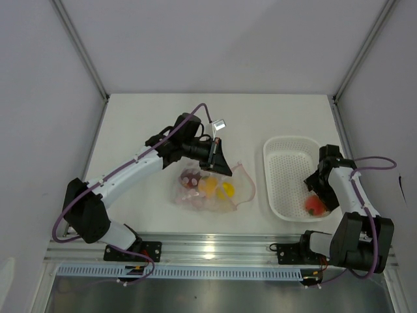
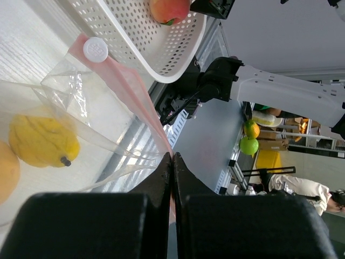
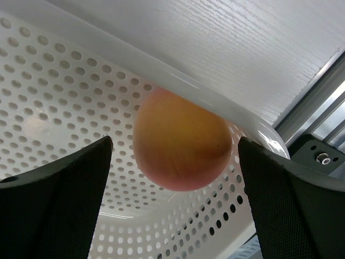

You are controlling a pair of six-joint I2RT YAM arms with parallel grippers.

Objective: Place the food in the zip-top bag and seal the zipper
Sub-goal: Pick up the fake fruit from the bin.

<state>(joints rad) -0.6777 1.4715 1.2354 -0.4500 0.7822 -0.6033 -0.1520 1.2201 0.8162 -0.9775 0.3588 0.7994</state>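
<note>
Top external view: zip-top bag (image 1: 210,195) lies crumpled on the tabletop (image 1: 143,124) near the middle, between the two arms. Three pieces of the food show through the plastic: dark red piece (image 1: 191,177), orange piece (image 1: 208,187), yellow piece (image 1: 226,190), all touching or nearly so. In the left wrist view the yellow one looks lemon-like, stem end pointing to the lower right.

The zipper (image 2: 132,89) runs as a pink-red strip from a white round tab (image 2: 96,49) straight into the left fingers (image 2: 168,172). They are pressed together, pinching the strip at its end. Whether the bag mouth is sealed, cannot tell.

The fourth piece, the orange-red piece (image 1: 315,205), sits in the near right corner of the white perforated basket (image 1: 277,147), which stands just right of the bag and apart from it. The right fingers (image 1: 315,193) hang over that piece. In the right wrist view they are spread wide on either side of it (not touching), and the piece rests against the basket wall.
</note>
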